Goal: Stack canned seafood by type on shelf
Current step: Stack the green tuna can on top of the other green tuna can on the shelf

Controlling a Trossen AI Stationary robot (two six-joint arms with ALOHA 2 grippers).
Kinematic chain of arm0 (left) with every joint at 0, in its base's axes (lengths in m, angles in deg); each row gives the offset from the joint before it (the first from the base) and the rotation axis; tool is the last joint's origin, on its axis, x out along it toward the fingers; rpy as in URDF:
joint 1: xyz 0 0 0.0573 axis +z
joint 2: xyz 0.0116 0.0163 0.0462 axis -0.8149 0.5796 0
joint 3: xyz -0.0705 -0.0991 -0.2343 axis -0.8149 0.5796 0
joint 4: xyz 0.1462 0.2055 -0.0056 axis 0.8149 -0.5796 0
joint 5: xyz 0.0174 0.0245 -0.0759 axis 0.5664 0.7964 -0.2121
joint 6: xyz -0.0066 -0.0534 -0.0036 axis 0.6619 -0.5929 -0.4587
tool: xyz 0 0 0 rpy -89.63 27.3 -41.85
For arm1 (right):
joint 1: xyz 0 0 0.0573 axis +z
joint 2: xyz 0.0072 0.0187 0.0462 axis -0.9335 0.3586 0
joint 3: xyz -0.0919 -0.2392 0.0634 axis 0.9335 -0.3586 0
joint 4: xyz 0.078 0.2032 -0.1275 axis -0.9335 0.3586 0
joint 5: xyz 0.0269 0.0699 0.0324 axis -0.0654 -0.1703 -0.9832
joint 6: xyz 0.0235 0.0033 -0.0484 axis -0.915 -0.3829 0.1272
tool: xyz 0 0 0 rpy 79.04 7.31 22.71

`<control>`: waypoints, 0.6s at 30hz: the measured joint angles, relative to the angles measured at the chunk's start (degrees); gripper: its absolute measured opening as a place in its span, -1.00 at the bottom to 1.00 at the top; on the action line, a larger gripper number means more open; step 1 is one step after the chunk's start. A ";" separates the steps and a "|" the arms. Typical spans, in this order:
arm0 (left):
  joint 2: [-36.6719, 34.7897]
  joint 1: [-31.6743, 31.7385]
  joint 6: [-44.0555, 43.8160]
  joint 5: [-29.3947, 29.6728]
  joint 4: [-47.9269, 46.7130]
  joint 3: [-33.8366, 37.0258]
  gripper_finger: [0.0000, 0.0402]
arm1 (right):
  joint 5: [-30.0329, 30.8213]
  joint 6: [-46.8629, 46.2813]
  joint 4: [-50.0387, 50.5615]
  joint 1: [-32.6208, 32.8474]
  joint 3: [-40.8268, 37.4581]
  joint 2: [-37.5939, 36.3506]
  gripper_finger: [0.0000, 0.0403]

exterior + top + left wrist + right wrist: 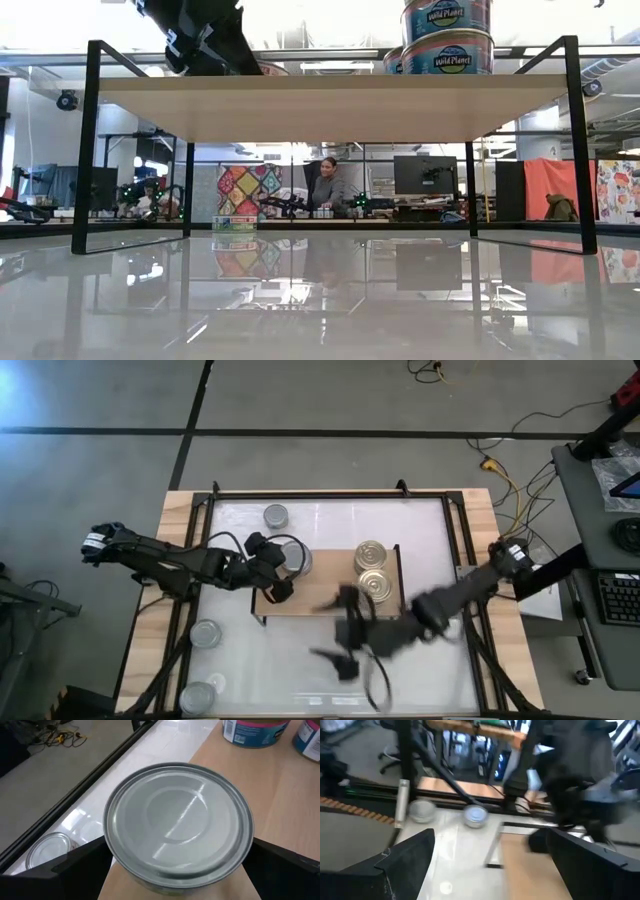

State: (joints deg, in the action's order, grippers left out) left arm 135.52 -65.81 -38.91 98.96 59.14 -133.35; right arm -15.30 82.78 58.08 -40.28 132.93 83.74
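A squat round metal tin with a plain silver-grey top (178, 822) is seen on the left end of the low light-wood shelf (325, 595) with thin black legs. It is flanked by the two dark fingers of the left gripper (283, 573), which are spread wide on either side of it; whether the pads touch its wall cannot be told.

On the right part of the same shelf, two tins with shiny gold ribbed tops (372, 555) are placed just beside each other. In the low view, labelled tins (447, 50) are shown stacked there, one upon another.

On the white tabletop with wooden border (430, 525), a silver-topped tin (275, 516) is found behind the shelf, and two more silver-topped tins (204, 632) lie near the front left corner, well apart from the shelf.

The right gripper (352, 643) is held in front of the shelf, over the tabletop, with its fingers spread and nothing between them; it appears blurred.

In the low view, a seated person (325, 186) is seen in the room behind the table.
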 joint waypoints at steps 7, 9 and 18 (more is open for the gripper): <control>0.00 0.02 0.15 -0.07 0.35 0.04 0.97 | -11.86 1.03 21.21 -15.90 11.30 2.42 0.86; 0.04 0.03 0.33 -0.21 1.08 0.07 0.97 | -15.41 2.03 24.58 -19.51 11.74 2.42 0.86; 0.04 0.11 1.55 -0.55 1.85 0.07 0.97 | -26.45 6.19 19.47 -27.81 7.32 3.71 0.86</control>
State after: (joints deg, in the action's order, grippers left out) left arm 135.57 -65.70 -37.36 98.41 60.99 -133.29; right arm -41.75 88.97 77.55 -68.09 140.25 87.46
